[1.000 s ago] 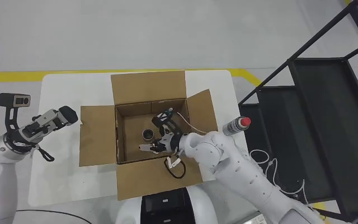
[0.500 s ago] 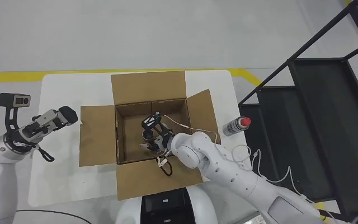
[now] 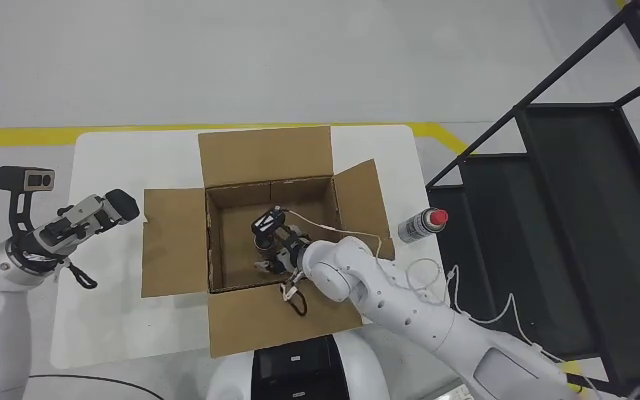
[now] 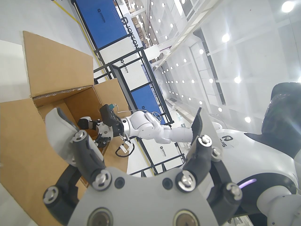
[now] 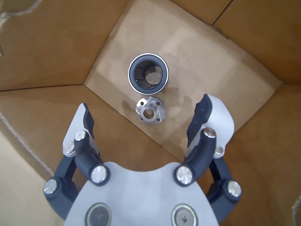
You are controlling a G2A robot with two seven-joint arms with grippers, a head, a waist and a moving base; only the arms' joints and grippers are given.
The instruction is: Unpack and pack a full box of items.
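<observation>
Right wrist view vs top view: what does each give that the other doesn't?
Right wrist, not top: a black-lined cylinder standing on the floor of the cardboard box, with a metal flange lying beside it and the right tool open above both.
Top, not right wrist: the left tool over the white table beside the box, a red-capped spray can past the opposite flap, and a black rack.
Both: the box, with the right tool down inside it.

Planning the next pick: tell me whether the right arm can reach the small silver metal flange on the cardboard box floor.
Probably yes: the right gripper hangs open inside the cardboard box above the silver metal flange, nothing between them.
</observation>
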